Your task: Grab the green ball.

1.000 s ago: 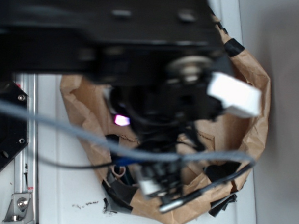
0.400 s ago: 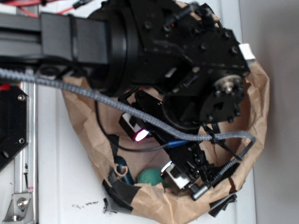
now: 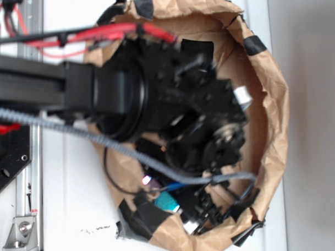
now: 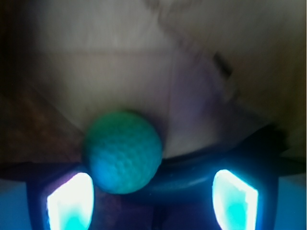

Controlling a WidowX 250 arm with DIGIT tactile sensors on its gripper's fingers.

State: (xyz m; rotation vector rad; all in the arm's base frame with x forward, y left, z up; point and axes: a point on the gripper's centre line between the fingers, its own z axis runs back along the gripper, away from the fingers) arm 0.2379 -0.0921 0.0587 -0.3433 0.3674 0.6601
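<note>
Green ball [image 4: 123,152] matte, finely dimpled; bag [image 3: 272,134] creased brown paper, black-taped rim.

Small round teal-green ball [image 4: 123,152]: matte, fine dimpled texture all over, lighter teal at its 6 o'clock, darker toward 12. In the exterior view only a teal patch of it [image 3: 166,202] shows.
Two glowing fingers [image 4: 70,202]: white-cyan, at 7 and 5 o'clock of the wrist view, set in a dark blue-black surround.
Crumpled brown paper bag [image 3: 272,107]: plain kraft tan, with black tape patches on the rim at 12, 1 and 6 o'clock.
Matte black robot arm [image 3: 157,97]: red wires at 11 o'clock, grey braided cable crossing it, a small pink-magenta light at 6 o'clock.
White worktop [image 3: 65,210]: black specks at 7 o'clock.
</note>
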